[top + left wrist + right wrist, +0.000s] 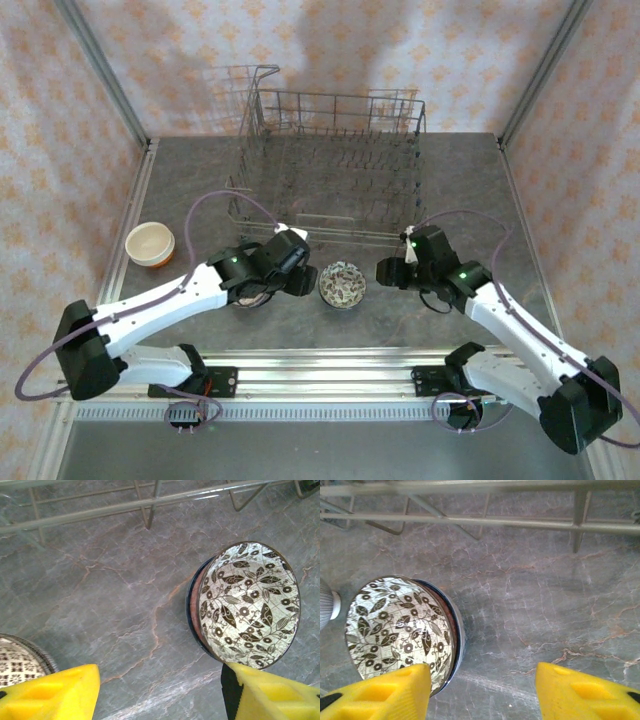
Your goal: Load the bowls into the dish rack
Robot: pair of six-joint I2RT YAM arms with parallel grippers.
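I count four bowls on my desk (470, 200) for sure, a cream one (149, 240), a leaf-patterned one (342, 284), a dark-rimmed one under it and a chequered one (17, 662), perhaps a fifth, orange, under the cream one, besides one wire dish rack (330, 170) and two tools, left tool (160, 692) and right tool (482, 690).

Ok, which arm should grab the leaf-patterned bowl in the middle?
Probably right. The right gripper is open above and to the right of the leaf-patterned bowl; the left gripper sits beside a second bowl it could take instead.
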